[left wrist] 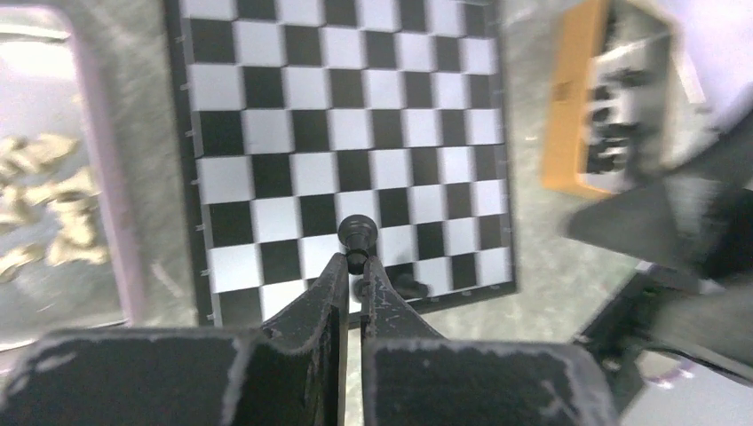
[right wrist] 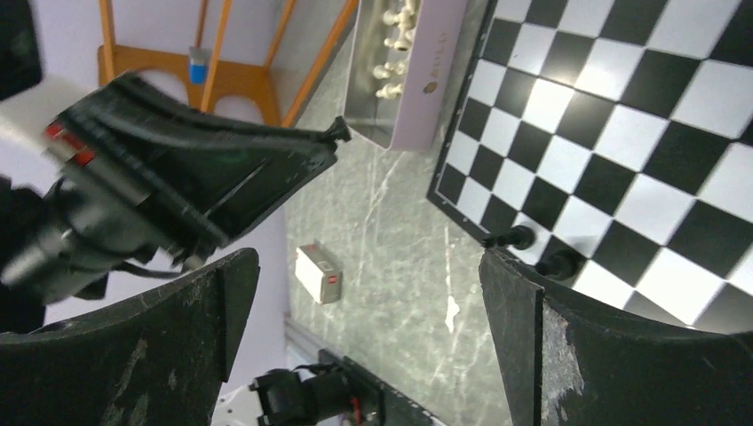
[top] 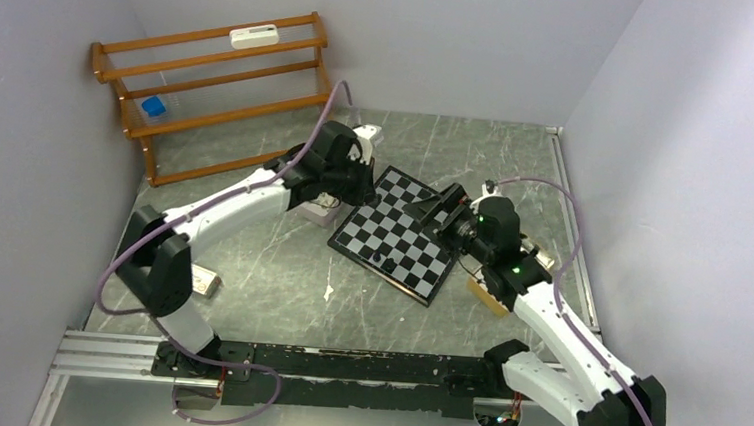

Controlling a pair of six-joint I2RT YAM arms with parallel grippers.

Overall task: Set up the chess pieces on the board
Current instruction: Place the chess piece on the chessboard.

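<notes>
The board [left wrist: 293, 98] lies flat in the middle of the table, also seen as the board [top: 411, 240]. My left gripper [left wrist: 356, 264] is shut on a small black chess piece [left wrist: 358, 234] and holds it above the board's back-left side. My left gripper [top: 359, 190] hangs over the board's back-left edge. A black piece [left wrist: 406, 286] stands on the near edge row. My right gripper [right wrist: 368, 293] is wide open with nothing between its fingers [right wrist: 533, 337]. Two black pieces [right wrist: 513, 237] stand by the board's rim just beyond its right finger. My right gripper [top: 436, 211] hovers over the board's right side.
A pale tray [left wrist: 107, 177] of cream pieces [left wrist: 53, 204] sits left of the board. An orange tray [left wrist: 564, 115] of black pieces lies to its right. A wooden rack [top: 212, 81] stands at the back left. A small white box [right wrist: 318, 273] rests near the front rail.
</notes>
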